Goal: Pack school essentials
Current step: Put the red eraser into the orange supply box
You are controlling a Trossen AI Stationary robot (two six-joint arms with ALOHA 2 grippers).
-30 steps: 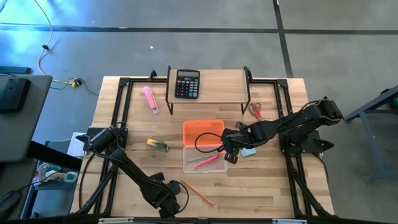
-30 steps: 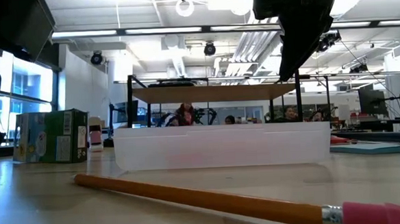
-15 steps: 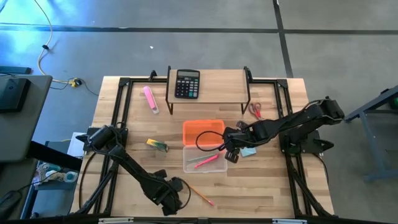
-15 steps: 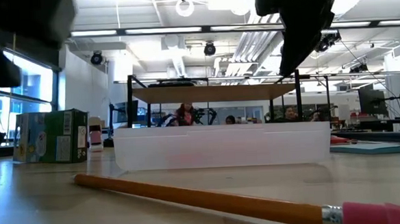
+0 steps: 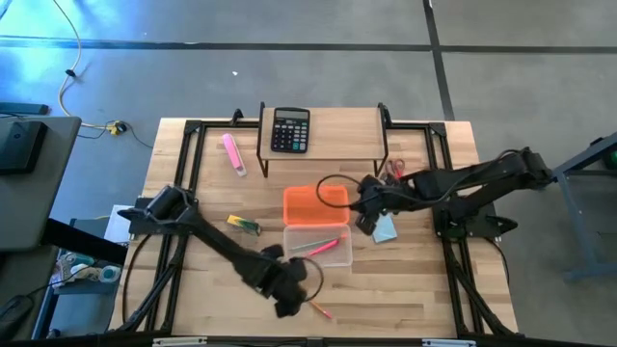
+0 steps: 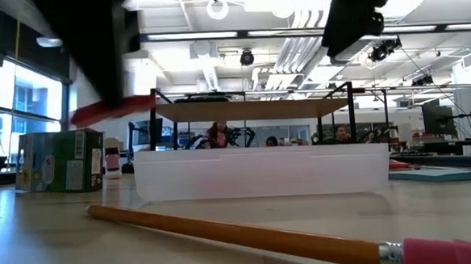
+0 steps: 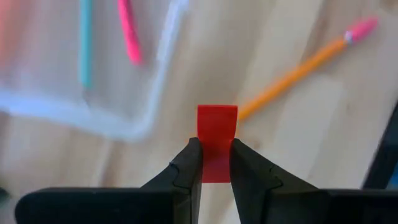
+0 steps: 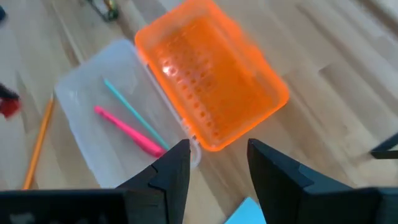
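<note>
My left gripper (image 7: 216, 144) is shut on the tiny red eraser (image 7: 217, 121). It hovers near the table's near edge (image 5: 289, 291), between the clear box (image 5: 316, 246) and the orange pencil (image 5: 314, 306). The box holds a green pencil (image 8: 127, 102) and a red-pink pen (image 8: 127, 132); its orange lid (image 5: 315, 204) lies open on the far side. My right gripper (image 8: 217, 165) is open, above the lid's right end (image 5: 366, 217). The light-blue notepad (image 5: 386, 229), the scissors (image 5: 395, 171) and the yellow-green piece (image 5: 244, 225) lie on the table. My left gripper pinches the red eraser between its two fingertips, by the eraser's near end (image 7: 217, 165). The rest sticks out past the fingertips. The fingers come from above, slanting down. The eraser (image 6: 113, 112) is lifted clear of the table.
A black calculator (image 5: 290, 128) sits on the wooden shelf (image 5: 337, 125) at the far side. A pink marker (image 5: 233, 154) lies far left. Black frame rails (image 5: 188, 173) run along both sides of the table. People sit in the room behind.
My left gripper has swung from the near edge toward the right and up, coming beside the clear box with the eraser lifted. My right gripper has risen with little sideways movement, staying above the lid's right end.
</note>
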